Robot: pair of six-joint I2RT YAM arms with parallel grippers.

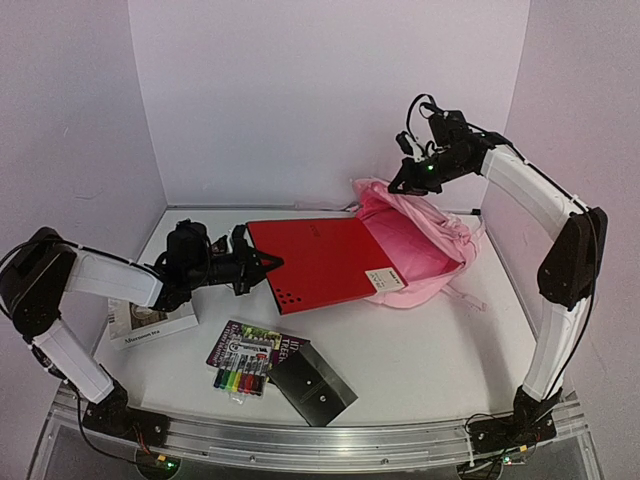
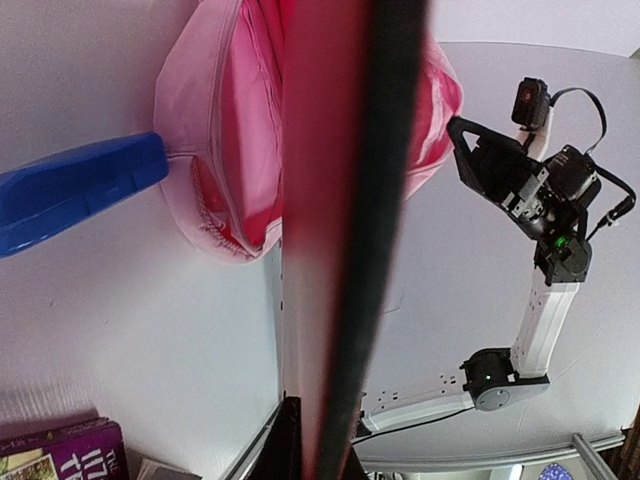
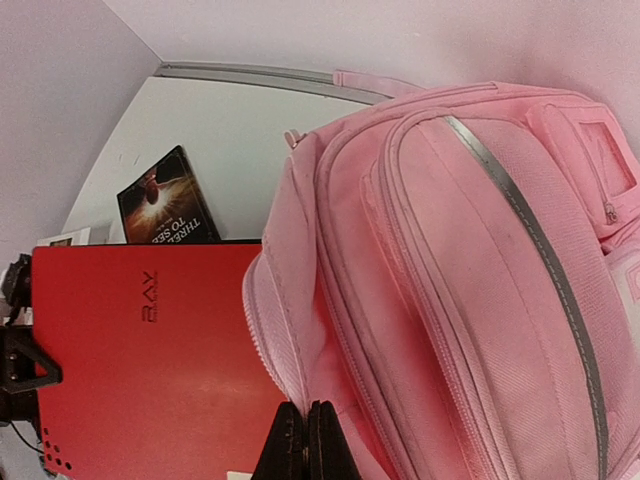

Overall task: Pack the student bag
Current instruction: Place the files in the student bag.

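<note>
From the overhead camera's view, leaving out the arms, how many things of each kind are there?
Soft pink fabric backpack: 1
Flat red plastic folder: 1
Books: 2, the purple-covered book and the white-covered book
Pack of coloured marker pens: 1
Dark grey flat case: 1
Total: 6

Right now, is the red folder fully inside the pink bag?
Partly in: one end of the red folder sits in the student bag; the rest lies outside.
</note>
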